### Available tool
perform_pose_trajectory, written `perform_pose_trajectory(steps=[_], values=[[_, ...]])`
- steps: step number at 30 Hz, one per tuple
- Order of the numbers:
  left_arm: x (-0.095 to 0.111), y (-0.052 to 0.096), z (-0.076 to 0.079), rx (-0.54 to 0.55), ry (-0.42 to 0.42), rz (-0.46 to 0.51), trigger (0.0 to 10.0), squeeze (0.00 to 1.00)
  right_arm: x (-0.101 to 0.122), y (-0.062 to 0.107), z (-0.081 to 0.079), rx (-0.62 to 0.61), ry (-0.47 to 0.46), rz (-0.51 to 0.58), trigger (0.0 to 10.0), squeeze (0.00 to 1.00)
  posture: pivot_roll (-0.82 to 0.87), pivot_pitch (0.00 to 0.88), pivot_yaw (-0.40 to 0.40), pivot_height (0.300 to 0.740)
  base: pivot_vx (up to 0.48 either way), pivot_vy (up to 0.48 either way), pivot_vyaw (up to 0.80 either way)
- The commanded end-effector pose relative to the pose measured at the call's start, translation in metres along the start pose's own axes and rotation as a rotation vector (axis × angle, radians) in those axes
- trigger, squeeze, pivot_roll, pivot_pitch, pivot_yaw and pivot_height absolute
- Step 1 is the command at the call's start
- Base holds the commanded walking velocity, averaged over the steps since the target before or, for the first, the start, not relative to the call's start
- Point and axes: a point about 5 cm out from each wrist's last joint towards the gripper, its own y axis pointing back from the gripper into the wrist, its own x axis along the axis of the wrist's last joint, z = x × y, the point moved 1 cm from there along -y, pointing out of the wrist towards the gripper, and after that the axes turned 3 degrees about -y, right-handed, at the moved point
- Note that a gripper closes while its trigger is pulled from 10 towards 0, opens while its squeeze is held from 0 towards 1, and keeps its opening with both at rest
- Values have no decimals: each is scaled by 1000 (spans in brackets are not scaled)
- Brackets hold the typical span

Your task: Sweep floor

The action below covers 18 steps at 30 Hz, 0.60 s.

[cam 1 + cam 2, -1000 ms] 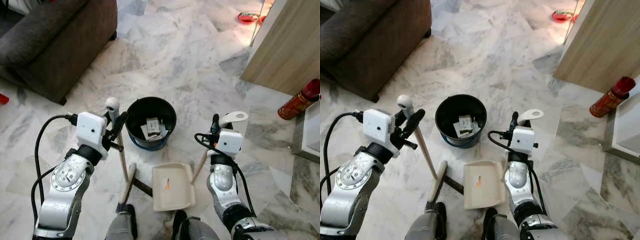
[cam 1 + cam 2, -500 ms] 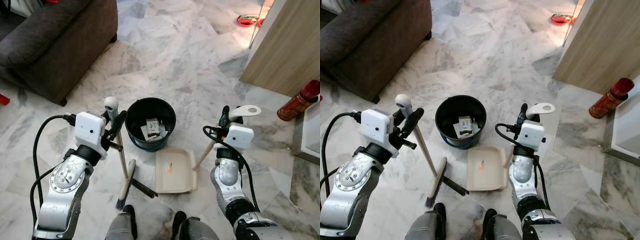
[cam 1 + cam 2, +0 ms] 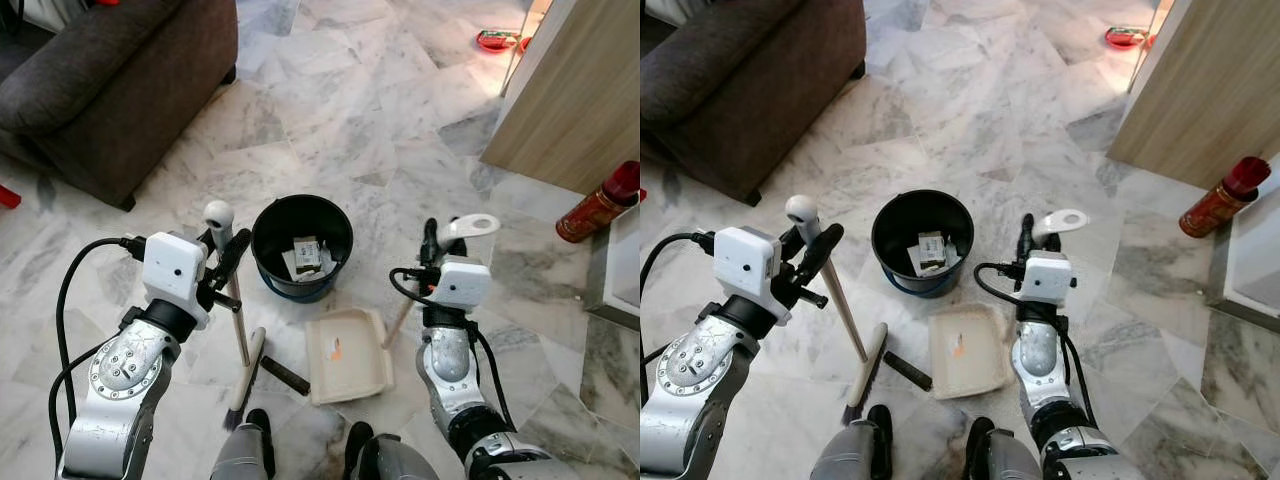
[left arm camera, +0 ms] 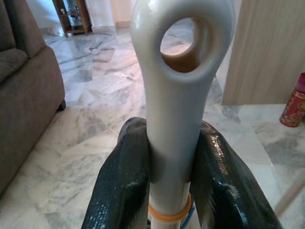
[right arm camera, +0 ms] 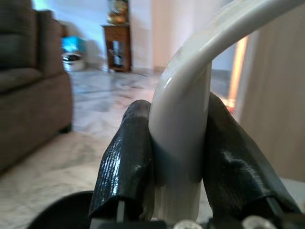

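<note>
A black bucket on the marble floor holds a few scraps of paper or card, and the cream dustpan lying just in front of it carries one small orange speck. The left tool is clenched on the broom handle, whose brush head rests on the floor left of the dustpan beside a small dark object; the right tool is clenched on the dustpan's handle. The left wrist view brings out the hanging hole in the broom's grey grip and an orange band below the fingers, while the head views take in a sofa, a wooden cabinet and a red canister.
</note>
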Motion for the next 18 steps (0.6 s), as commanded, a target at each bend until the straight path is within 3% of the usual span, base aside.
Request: perform_pose_trajectory(steps=[1, 10, 18], values=[[8, 4, 1, -7, -22, 23, 10000, 0, 9, -1, -6, 33, -17, 70, 10000, 0, 392, 349, -9, 740, 0, 0, 0], [10, 6, 2, -18, -19, 18, 10000, 0, 1, 13, -11, 157, 20, 40, 10000, 0, 398, 356, 0, 740, 0, 0, 0], [5, 4, 3, -6, -7, 11, 10000, 0, -7, 14, 4, 56, 34, -29, 10000, 0, 385, 330, -11, 740, 0, 0, 0]])
